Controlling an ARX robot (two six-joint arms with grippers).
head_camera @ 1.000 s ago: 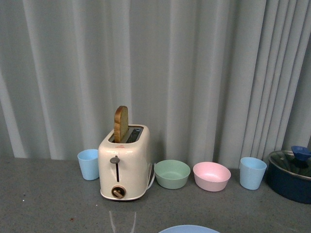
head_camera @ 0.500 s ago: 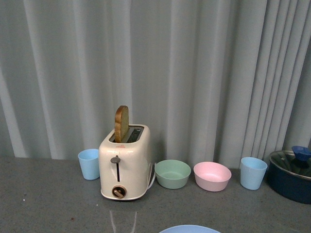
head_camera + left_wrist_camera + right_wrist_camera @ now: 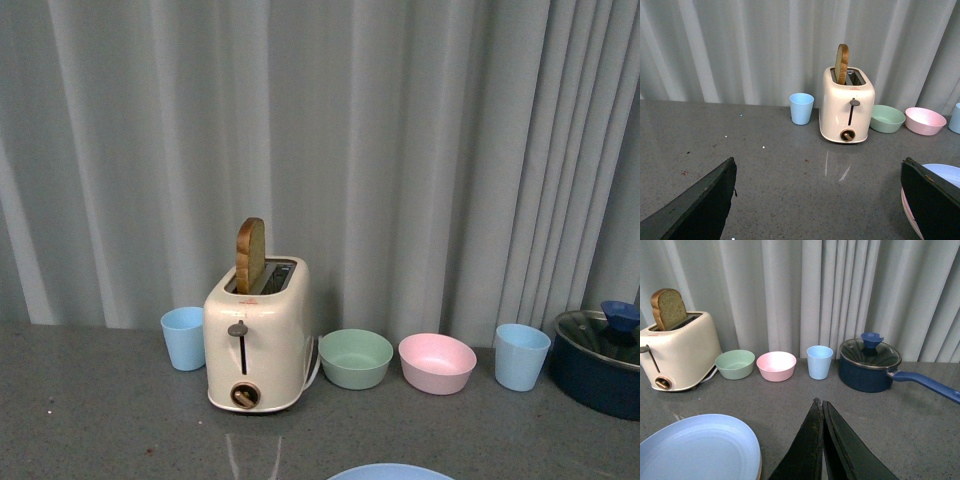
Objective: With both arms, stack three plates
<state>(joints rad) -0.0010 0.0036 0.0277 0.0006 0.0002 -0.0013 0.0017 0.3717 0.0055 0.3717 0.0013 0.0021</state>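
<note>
Two plates at least are sitting stacked near the bench's front edge, light blue plate topping what looks like the pink plate; left gripper is gaping wide and empty, right gripper is pinched closed on nothing.

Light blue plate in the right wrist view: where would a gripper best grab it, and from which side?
By its rim, I'd judge. The light blue plate lies flat on another plate and is far too wide to span, so pinch the thin edge from the side facing the right gripper, whose fingers would first need to open.
</note>
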